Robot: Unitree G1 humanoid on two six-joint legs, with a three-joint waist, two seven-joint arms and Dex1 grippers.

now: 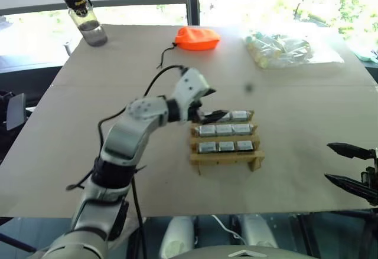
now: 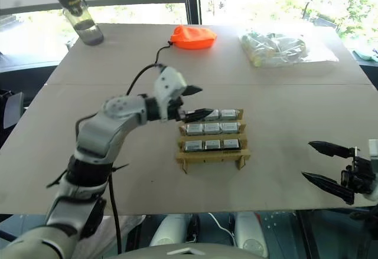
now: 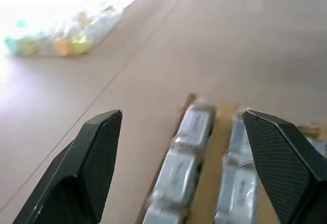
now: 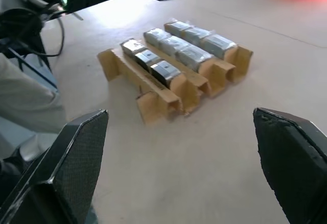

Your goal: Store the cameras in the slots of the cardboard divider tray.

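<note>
Squarely slotted – boxy cameras (image 2: 211,128) – corrugated tray (image 2: 209,154)

An orange drawstring pouch (image 1: 197,38) lies near the far edge of the tabletop (image 1: 307,153), its dark cord trailing off toward the left. Well to the pouch's left, at the far left corner, a clear water bottle (image 1: 84,19) with a black cap stands upright. To the pouch's right lies a clear plastic bag (image 1: 283,49) holding pale tubes, flat on the tabletop.
</note>
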